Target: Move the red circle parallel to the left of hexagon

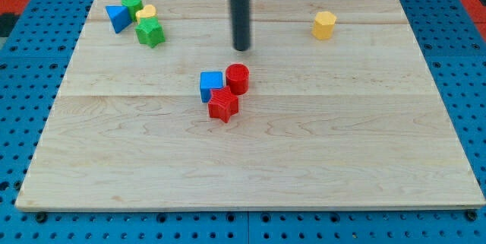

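Your tool is a bare rod with nothing to open and nothing held; my tip (241, 48) sits just above the red circle (237, 78), apart from it. Red circle touches blue cube (211, 86) at its left and red star (223, 104) below. Yellow hexagon (324, 25) well off toward upper right. Far upper-left corner of desk (342, 153): blue triangle (117, 17), green circle (132, 4), yellow block (146, 12), green star (150, 32), clustered.

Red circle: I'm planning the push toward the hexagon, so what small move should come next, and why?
Probably shift my tip down past the red circle on its left. My tip sits just above the circle, and the yellow hexagon lies up-right, so a push must start from the circle's lower left, where the blue cube crowds it.
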### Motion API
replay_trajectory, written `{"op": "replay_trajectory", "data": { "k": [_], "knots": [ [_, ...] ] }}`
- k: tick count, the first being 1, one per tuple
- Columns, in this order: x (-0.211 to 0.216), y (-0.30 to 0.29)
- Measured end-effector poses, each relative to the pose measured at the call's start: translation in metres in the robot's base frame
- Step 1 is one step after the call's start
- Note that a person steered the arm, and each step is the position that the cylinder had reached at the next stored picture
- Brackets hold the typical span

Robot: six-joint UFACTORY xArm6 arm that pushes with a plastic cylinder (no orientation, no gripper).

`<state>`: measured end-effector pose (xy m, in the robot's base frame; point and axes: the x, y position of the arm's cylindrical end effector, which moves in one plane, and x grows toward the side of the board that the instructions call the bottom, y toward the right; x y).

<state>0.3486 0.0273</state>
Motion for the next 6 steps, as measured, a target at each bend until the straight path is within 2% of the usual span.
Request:
{"op": "replay_trajectory", "data": {
  "k": [1,2,3,4,5,6],
  "knots": [
    [0.063,0.048],
    [0.114,0.044],
    [0.115,-0.034],
    [0.162,-0.044],
    [0.162,-0.081],
    [0.137,-0.091]
  ]
}}
